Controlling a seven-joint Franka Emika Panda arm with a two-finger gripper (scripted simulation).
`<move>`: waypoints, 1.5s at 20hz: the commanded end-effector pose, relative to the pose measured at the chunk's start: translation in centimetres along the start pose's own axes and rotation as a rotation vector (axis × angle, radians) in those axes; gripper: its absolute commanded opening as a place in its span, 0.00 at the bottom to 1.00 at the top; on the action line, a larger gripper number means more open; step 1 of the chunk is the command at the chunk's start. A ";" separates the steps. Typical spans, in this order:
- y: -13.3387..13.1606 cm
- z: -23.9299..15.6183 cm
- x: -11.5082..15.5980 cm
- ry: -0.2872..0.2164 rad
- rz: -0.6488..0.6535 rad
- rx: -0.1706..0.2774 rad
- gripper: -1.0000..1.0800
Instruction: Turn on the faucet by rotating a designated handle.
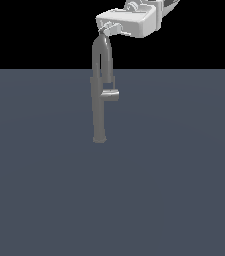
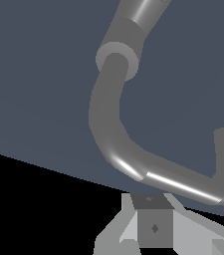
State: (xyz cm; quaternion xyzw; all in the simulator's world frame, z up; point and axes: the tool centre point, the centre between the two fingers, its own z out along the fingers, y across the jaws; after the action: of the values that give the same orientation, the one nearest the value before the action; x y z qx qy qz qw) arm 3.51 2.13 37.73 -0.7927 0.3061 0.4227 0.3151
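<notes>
One flat slate-blue bench point(image 1: 174, 190) fills the lower part of the exterior view, plain and unmarked; behind it the backdrop is solid black, no walls or room detail visible.

Gripper point(image 1: 105, 31) sits at the top of the scene, white body angling in from the exterior view's right, fingertips pointed down and touching or nearly touching the crown of the faucet point(image 1: 100, 115). Faucet stands directly below the gripper, foot on the bench. Handle point(image 1: 110, 94) is well below the gripper, approx mid-height on the post, poking out toward the exterior view's right. Gripper is not on the handle.

Gripper state: cannot tell how far apart the fingers are. Exterior view shows only small grey tips bunched at the spout top; wrist view shows a grey block and pale finger bases at the frame edge, w/ the spout tube passing just in front of them. Whether anything is actually clamped: cannot tell.

Faucet look: tall, slim, matte grey metal, straight post w/ a flared foot, narrow inverted-U spout on top, one leg ending short partway down. Handle is a short stubby grey lever w/ rounded end. In the wrist view the faucet point(image 2: 108, 119) shows as a curved tube w/ bright highlights along the bend, joining a thicker collar.
</notes>
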 end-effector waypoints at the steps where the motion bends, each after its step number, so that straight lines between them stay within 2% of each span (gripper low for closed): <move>1: -0.5 -0.3 1.6 -0.047 0.036 0.040 0.00; 12: -1.9 -0.7 9.4 -0.258 0.206 0.225 0.00; 18: -2.1 -0.3 13.0 -0.351 0.283 0.308 0.00; 24: -2.2 0.1 15.2 -0.407 0.332 0.360 0.00; 30: -2.2 0.3 15.5 -0.413 0.337 0.367 0.00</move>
State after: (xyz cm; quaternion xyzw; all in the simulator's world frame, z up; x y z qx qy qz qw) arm 12.08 0.27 24.66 -0.5575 0.4342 0.5592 0.4336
